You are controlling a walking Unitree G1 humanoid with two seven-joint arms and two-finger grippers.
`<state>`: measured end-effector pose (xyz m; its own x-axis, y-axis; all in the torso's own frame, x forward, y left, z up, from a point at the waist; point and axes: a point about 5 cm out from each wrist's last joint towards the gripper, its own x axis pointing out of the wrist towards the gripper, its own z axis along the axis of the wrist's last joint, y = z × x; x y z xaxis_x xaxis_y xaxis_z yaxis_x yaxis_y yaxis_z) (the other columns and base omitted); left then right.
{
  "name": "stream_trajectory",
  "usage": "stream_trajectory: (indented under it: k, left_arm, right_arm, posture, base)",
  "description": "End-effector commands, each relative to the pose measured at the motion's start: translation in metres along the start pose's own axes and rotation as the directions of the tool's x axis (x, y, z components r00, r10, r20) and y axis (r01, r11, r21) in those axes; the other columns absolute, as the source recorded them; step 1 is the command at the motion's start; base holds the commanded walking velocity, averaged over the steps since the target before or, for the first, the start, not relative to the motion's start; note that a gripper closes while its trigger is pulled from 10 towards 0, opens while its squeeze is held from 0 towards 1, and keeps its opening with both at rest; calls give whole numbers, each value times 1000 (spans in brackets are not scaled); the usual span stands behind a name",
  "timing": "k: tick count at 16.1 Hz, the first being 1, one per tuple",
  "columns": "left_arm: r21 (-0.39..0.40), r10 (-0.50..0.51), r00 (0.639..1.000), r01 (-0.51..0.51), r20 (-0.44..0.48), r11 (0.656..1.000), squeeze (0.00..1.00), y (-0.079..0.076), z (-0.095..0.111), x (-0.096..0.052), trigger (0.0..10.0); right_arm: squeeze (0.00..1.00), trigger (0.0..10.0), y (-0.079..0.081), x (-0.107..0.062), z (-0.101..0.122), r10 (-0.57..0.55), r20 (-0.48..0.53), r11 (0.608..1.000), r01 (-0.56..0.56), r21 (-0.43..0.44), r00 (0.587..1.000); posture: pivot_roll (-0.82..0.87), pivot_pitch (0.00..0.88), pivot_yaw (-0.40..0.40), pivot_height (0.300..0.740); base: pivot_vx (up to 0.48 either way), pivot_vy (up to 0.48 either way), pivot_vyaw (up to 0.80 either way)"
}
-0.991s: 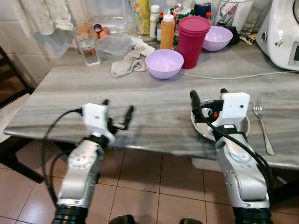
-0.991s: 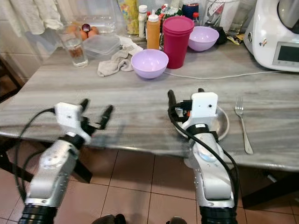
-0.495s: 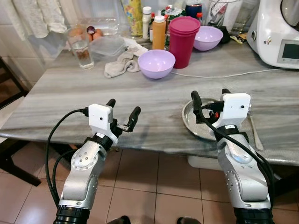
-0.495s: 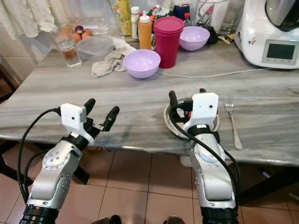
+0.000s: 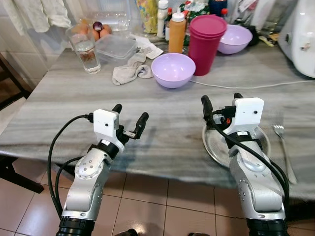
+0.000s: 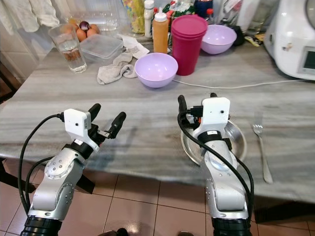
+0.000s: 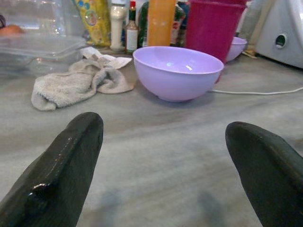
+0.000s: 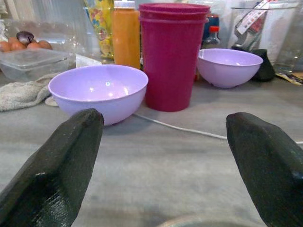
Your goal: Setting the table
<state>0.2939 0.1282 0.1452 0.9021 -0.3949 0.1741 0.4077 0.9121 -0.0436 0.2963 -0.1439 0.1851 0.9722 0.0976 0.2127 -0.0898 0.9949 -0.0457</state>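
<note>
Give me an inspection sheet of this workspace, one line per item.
Surface: grey marble-look table.
Job's things: metal plate at the near edge, fork to its right.
Clutter: two lilac bowls, near one; magenta cups; cloth; glass; bottles, containers.
Grippers: left claw open, empty; right claw open above the plate.
Cables: white cord across the table.
Surroundings: tiled floor.
</note>
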Motion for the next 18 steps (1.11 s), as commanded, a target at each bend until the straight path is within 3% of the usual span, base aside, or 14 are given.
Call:
stream_trajectory:
  k: [1, 6, 10, 13, 18]
  left_arm:
    - [4, -10, 1000, 10, 3, 1000, 0, -2, 1, -1, 10000]
    - [10, -9, 1000, 9, -6, 1000, 0, -2, 0, -2, 10000]
    - [4, 17, 1000, -17, -23, 1000, 0, 1, -4, -5, 10000]
    - [49, -50, 998, 52, -45, 997, 0, 0, -6, -15, 10000]
    - [57, -172, 980, 178, -95, 982, 0, -2, -11, -27, 10000]
  right_arm:
    - [0, 10000, -4, -1, 0, -16, 5, 1000, 17, -6, 1000]
    - [0, 10000, -3, 0, 0, -15, 3, 1000, 15, -5, 1000]
    - [0, 10000, -3, 0, -1, -8, -3, 1000, 8, -4, 1000]
    - [0, 10000, -3, 1, -2, 52, -16, 998, -52, -43, 999]
    - [0, 10000, -12, 10, -4, 169, -66, 977, -177, -123, 983]
  posture:
    - [-234, 158, 50, 740]
    - [-232, 162, 48, 740]
    - [-231, 165, 48, 740]
    - [-231, 165, 48, 740]
    - [-227, 172, 47, 740]
  base:
    - [311, 0, 0]
    - [294, 0, 0]
    - [0, 0, 0]
    - [0, 0, 0]
    - [0, 0, 0]
